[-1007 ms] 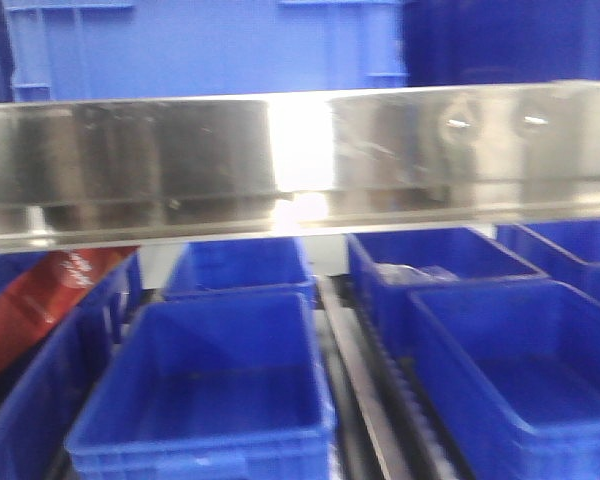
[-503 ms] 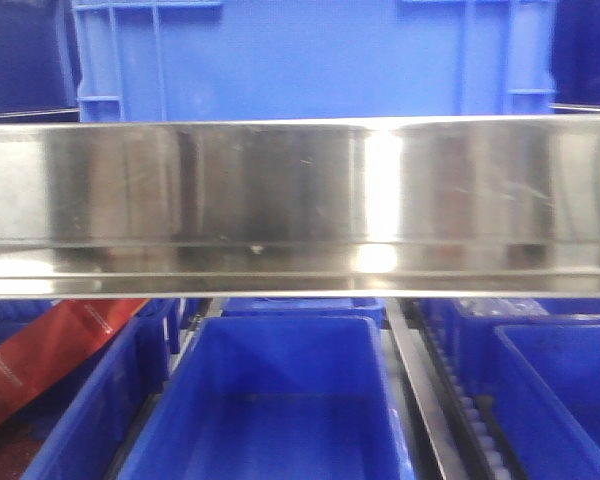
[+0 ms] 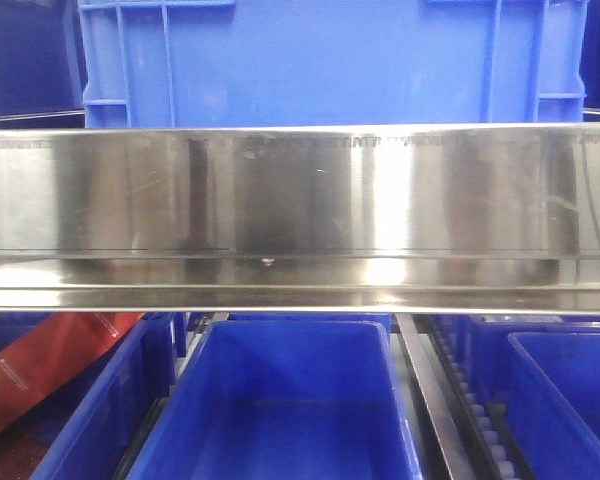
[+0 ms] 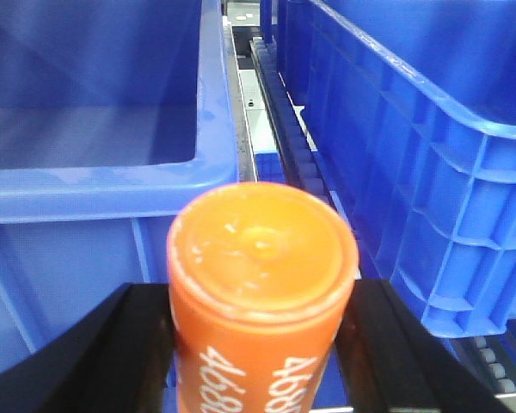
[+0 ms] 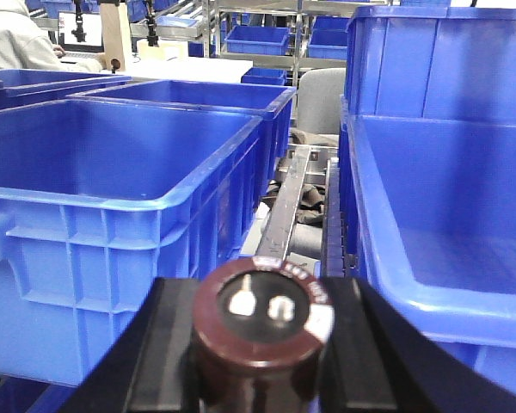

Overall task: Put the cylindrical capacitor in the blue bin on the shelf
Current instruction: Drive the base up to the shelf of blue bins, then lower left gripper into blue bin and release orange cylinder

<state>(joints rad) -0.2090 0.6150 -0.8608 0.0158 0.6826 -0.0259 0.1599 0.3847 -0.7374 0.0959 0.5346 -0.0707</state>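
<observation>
My right claw [image 5: 261, 357] is clamped on the stubby maroon cylindrical capacitor [image 5: 262, 305], left claw [image 4: 262, 348] on an orange plastic tube [image 4: 262, 249]. Drop's not done yet. Open blue plastic bin [image 5: 499, 198] sits just ahead-right of the right claw.

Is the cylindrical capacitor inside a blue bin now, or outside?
Outside. The right wrist view shows the cylindrical capacitor clamped in the right hand, in front of the blue bins, not inside one.

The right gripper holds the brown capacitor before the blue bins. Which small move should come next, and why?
Probably raise and advance the right gripper over the right-hand blue bin: the cylindrical capacitor is clamped outside it, facing the roller track beside its rim.
</observation>
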